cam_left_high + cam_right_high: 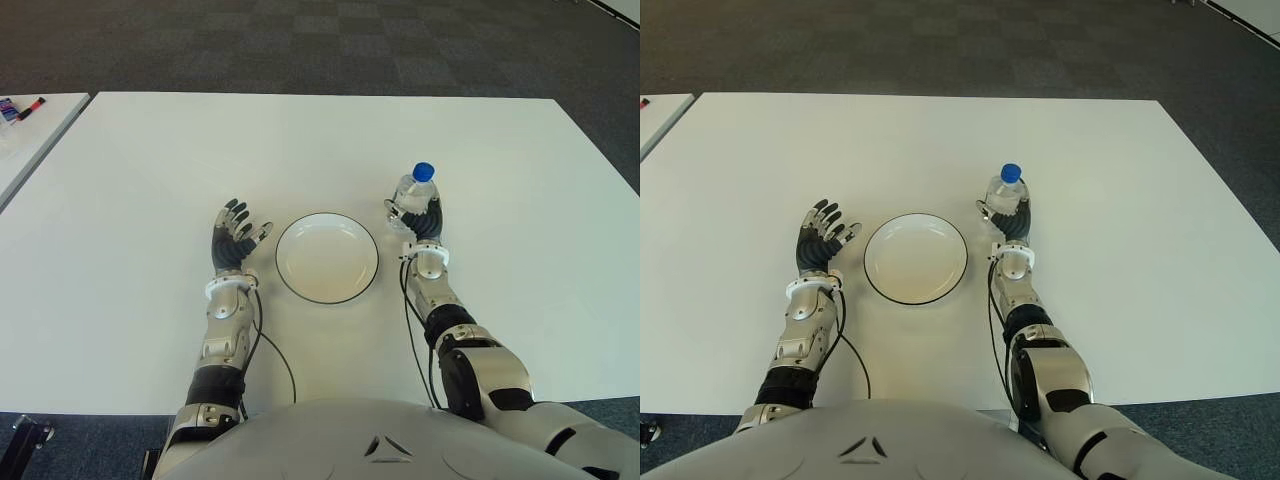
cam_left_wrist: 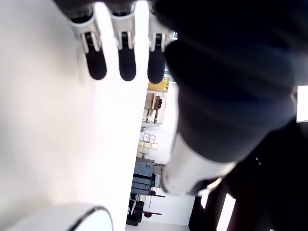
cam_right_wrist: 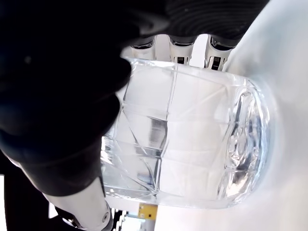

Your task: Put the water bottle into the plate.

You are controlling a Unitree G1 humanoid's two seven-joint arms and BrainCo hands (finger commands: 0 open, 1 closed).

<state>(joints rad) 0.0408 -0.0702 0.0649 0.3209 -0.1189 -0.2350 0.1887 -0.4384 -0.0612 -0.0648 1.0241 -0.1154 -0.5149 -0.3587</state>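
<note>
A clear water bottle (image 1: 413,191) with a blue cap (image 1: 424,171) stands upright on the white table (image 1: 300,140), just right of the plate. My right hand (image 1: 422,218) is open beside its lower body; the right wrist view shows the bottle (image 3: 192,139) between the thumb and outstretched fingers. The white plate (image 1: 327,257) with a dark rim lies empty in the middle. My left hand (image 1: 236,238) shows left of the plate, fingers spread and holding nothing; its fingertips (image 2: 126,67) are extended in the left wrist view.
A second white table (image 1: 25,140) at the far left carries small items (image 1: 20,107). Dark carpet (image 1: 320,45) lies beyond the far edge. Cables (image 1: 270,350) run along both forearms.
</note>
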